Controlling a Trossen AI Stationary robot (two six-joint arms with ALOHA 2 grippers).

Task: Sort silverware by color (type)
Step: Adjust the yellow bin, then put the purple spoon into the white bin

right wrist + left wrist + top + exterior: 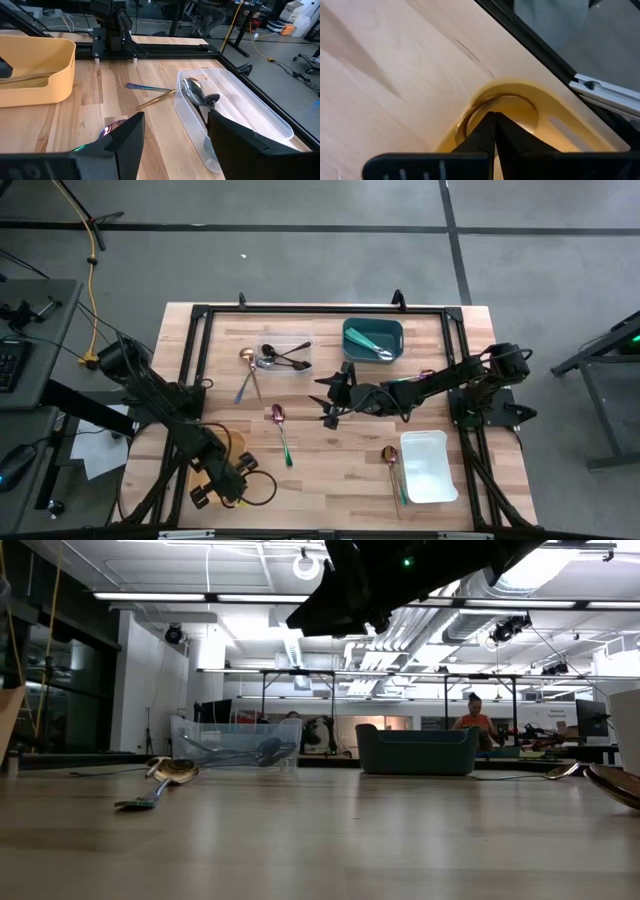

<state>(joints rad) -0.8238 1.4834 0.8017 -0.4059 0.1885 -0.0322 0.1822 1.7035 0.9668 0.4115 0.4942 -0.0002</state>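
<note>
**Right arm between picks, several pieces still loose on the table**

While the right gripper (pixel 328 402) hangs over mid-table with its fingers partly open and nothing between them, the sorting looks part done. Clear container (pixel 284 356) holds dark spoons; teal container (pixel 372 339) holds a teal-handled piece; white container (pixel 427 466) appears to have nothing in it. Loose silverware: an iridescent spoon with greenish handle (pixel 281 431) just below the gripper, a gold spoon (pixel 247 362) and a slim bluish utensil (pixel 243 386) crossed beside the clear container, one more spoon (pixel 391 461) touching the white container's edge.

Judgement: step in hand is putting a gold spoon into the yellow container with the left gripper. Next move calls for opening the left gripper to release the spoon there.

Left gripper (pixel 493 131) is moving at the near-left corner, pinched fully together on the gold spoon, over a yellow container (pixel 540 107).

Hard to make out: the yellow container's contents are largely masked by the left arm; the right wrist view shows something thin lying inside, colour uncertain. Low view cuts off the right arm above
</note>
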